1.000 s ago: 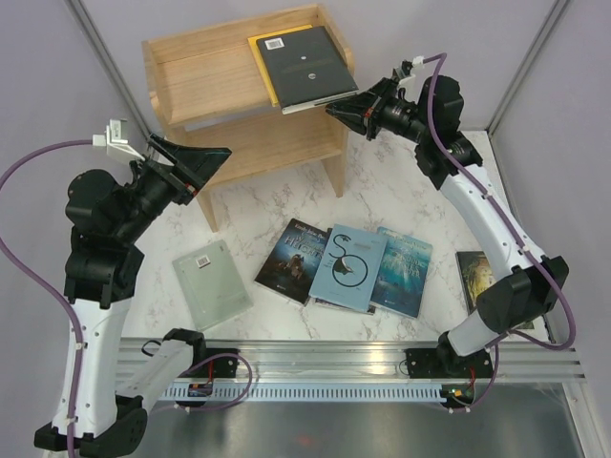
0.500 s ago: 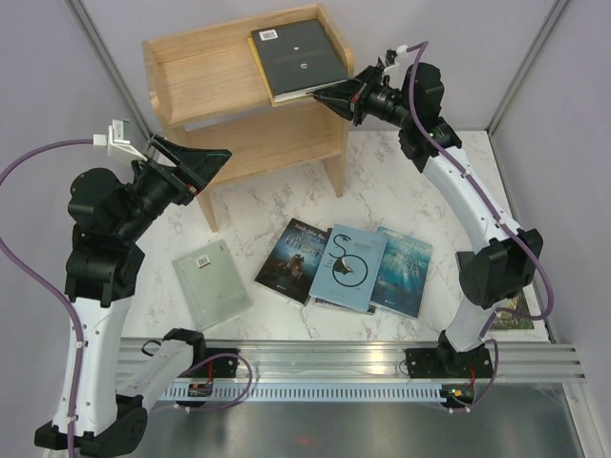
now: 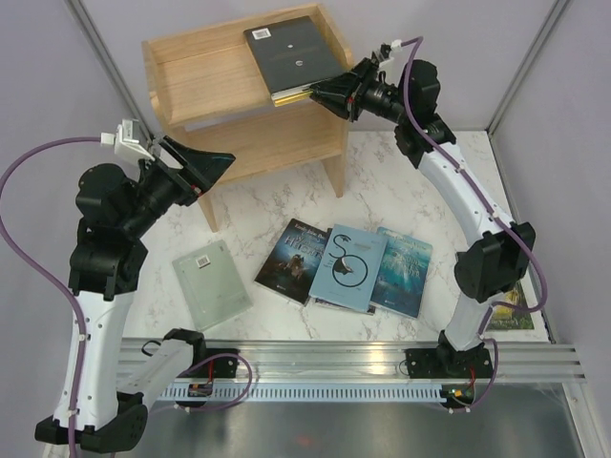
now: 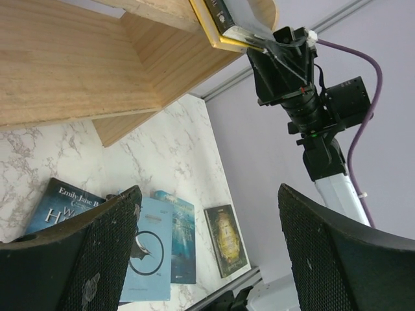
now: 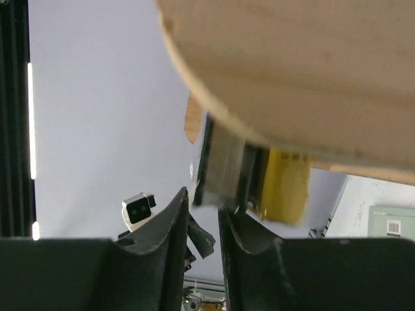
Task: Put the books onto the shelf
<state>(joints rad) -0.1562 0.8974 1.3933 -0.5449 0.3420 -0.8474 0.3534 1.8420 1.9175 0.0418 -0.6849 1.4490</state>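
Observation:
The wooden shelf (image 3: 205, 72) stands at the back. A black book (image 3: 291, 52) lies on a yellow book (image 3: 286, 95) on its top tier at the right. My right gripper (image 3: 323, 93) is at their near-right corner, its jaws slightly parted. The black book's edge (image 5: 224, 162) and the yellow book (image 5: 285, 184) sit just beyond the right gripper (image 5: 203, 201), nothing pinched between. My left gripper (image 3: 208, 164) hangs wide open and empty by the shelf's left leg. Pale grey-green (image 3: 211, 282), dark blue (image 3: 295, 260), light blue (image 3: 347, 267) and teal (image 3: 402, 271) books lie on the table.
A dark green-gold book (image 4: 227, 240) lies at the table's right edge, mostly hidden behind the right arm (image 3: 482, 277) in the top view. A metal rail (image 3: 334, 358) runs along the near edge. Grey walls close in the sides and back.
The right gripper has shifted the black book left and back on the yellow one on the shelf top, then parted its jaws a little. The left arm barely shifted.

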